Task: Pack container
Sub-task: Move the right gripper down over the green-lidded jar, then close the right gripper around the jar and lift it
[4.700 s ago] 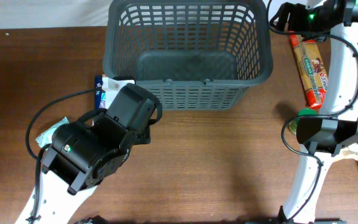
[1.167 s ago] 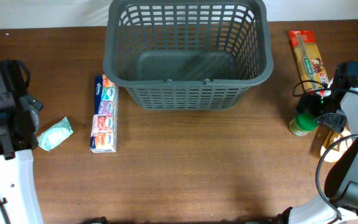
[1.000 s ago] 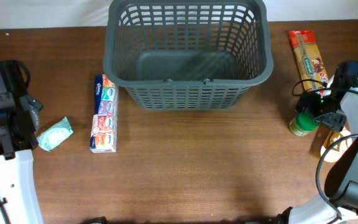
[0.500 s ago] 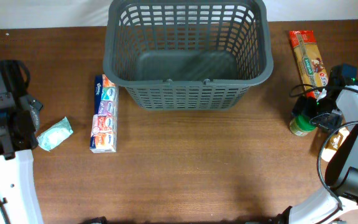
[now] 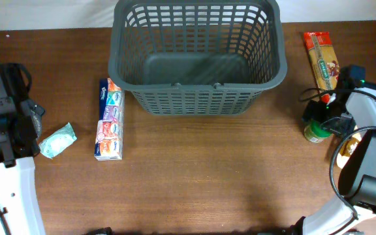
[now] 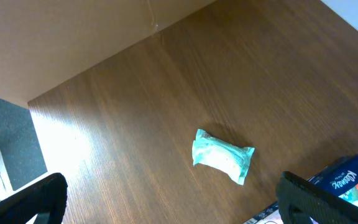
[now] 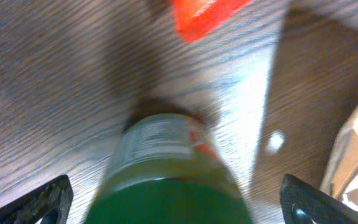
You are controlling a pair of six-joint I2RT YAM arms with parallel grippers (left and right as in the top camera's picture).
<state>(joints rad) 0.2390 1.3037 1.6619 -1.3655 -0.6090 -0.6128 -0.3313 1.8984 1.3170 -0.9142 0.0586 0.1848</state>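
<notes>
Grey plastic container (image 5: 198,99) stands at the far middle of the wooden table (image 5: 207,183), its solid bottom showing through the open top. Hard to make out: the right wrist view is badly blurred, giving only a green-lidded jar (image 7: 173,168) up close and a red packet corner at the top edge. A pale object (image 5: 348,149) near the right arm is mostly covered by it and I cannot identify it. The tissue multipack (image 5: 109,119) is cut off at the left wrist view's lower right corner. Right gripper (image 7: 179,199) is spread wide with the jar between its fingers (gaps show on both sides, so no pinch). Left gripper (image 6: 173,202) is also spread wide, above bare wood near a teal pouch (image 6: 224,155), gripping nothing. Count: one container, one jar, one pasta packet (image 5: 323,62), one tissue multipack, one teal pouch, one unidentified pale object, two arms.
</notes>
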